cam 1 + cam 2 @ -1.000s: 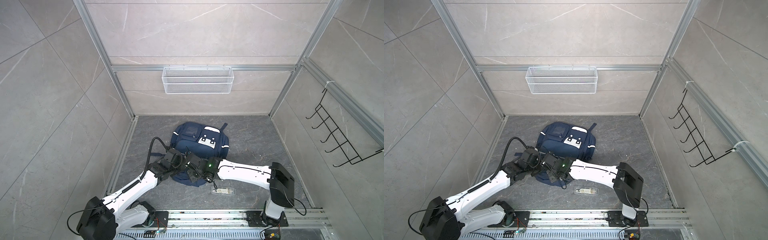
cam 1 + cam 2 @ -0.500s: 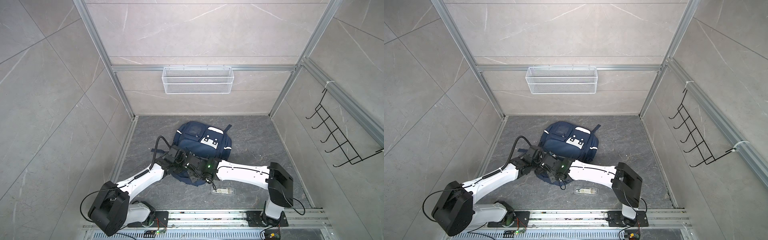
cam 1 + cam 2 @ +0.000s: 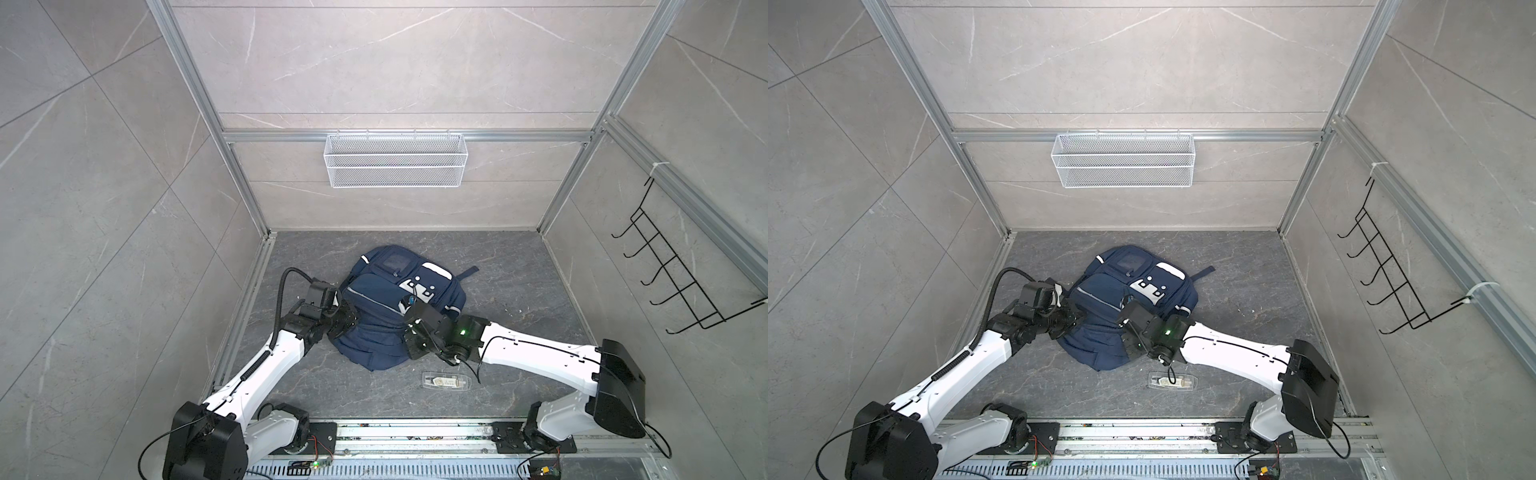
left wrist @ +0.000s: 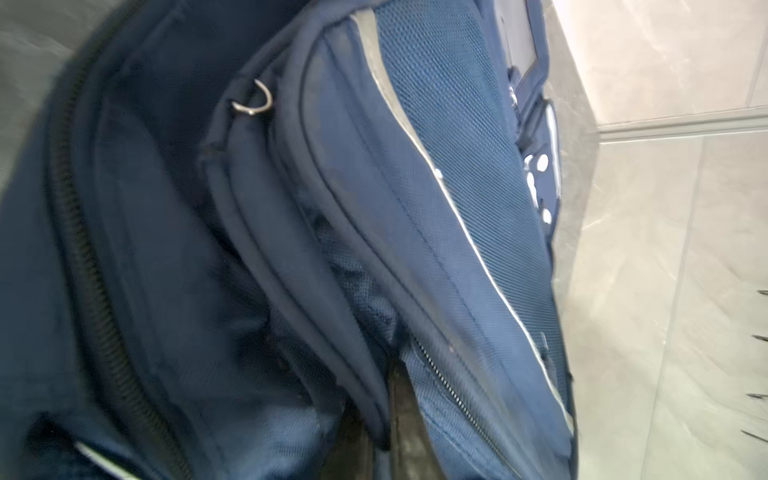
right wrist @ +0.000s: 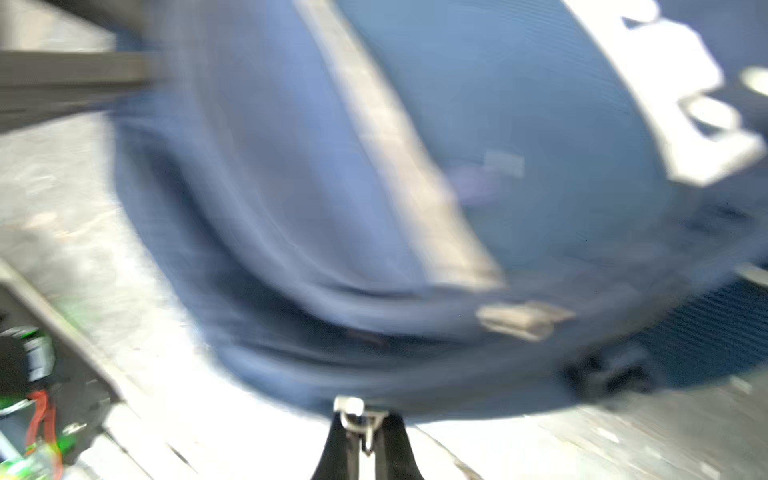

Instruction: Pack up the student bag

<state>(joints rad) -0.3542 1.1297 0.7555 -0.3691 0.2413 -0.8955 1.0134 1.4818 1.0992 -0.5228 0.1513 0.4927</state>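
Both end effectors are closed at the student bag, which lies in the middle of the tabletop.

At the left, the left end effector [image 3: 345, 322] sits against the left edge of the student bag [image 3: 374, 316], fingers closed on a navy fold; the left wrist view shows the cloth between them. The bag lies on the dark grey tabletop [image 3: 498, 270], white dotted patch facing up, below the white wire basket [image 3: 395, 166] on the back wall. At the bag's right edge, the right end effector [image 5: 361, 430] pinches a metal zipper pull [image 5: 353, 409], though that view is blurred. A clear flat case [image 3: 446, 380] lies near the bag, under the right arm. A black hook rack [image 3: 681, 286] hangs on the right wall.
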